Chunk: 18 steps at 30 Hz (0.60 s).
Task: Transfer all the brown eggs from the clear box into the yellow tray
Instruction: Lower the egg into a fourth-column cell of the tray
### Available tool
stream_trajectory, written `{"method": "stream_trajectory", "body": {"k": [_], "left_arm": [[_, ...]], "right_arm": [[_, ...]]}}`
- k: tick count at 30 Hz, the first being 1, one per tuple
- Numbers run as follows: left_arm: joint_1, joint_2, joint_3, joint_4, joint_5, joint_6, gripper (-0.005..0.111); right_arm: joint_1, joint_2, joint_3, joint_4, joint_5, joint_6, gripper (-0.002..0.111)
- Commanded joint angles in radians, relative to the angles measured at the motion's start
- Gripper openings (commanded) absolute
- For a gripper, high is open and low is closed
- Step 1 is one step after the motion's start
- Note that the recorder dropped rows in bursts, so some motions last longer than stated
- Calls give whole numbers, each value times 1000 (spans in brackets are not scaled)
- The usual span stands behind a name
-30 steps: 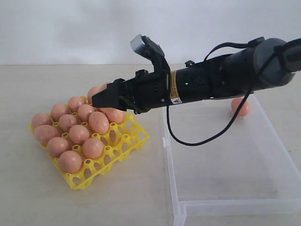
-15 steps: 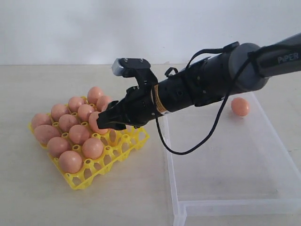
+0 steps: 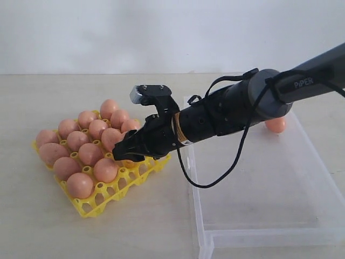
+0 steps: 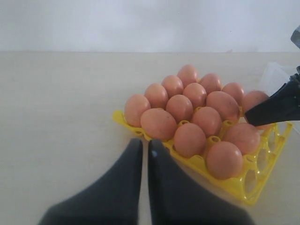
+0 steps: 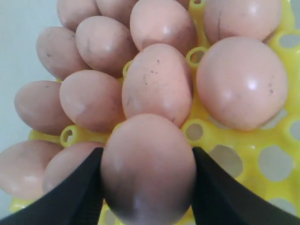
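Note:
My right gripper (image 3: 126, 154) is shut on a brown egg (image 5: 147, 168), low over the yellow tray (image 3: 96, 208) at its edge nearest the clear box (image 3: 259, 189). Black fingers (image 5: 70, 192) press the egg on both sides. Several brown eggs (image 3: 81, 185) fill the tray's cups. One brown egg (image 3: 276, 125) lies at the far end of the clear box, partly behind the arm. My left gripper (image 4: 145, 147) is shut and holds nothing, in the air beside the tray (image 4: 234, 185); it does not show in the exterior view.
The right arm (image 3: 232, 110) and its looping black cable (image 3: 215, 175) stretch from the right over the clear box's far-left corner. Several open cups (image 5: 276, 161) lie beside the held egg. A pale wall rises behind the table.
The right gripper has come down and slightly left with its egg, from above the tray's far rows to just over the tray's edge by the box. The eggs in the tray have not moved.

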Motion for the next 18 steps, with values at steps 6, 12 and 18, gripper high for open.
{"method": "stream_trajectory", "body": {"k": [6,12,18], "left_arm": [[-5,-3,3,-3,-3,-1,4],[-5,-3,3,-3,-3,-1,4],[-5,-3,3,-3,-3,-1,4]], "right_arm": [[0,6,-4,58,-10,-150,0],[0,6,-4,58,-68,-161,1],[0,6,-4,58,-61,-163,35]]}}
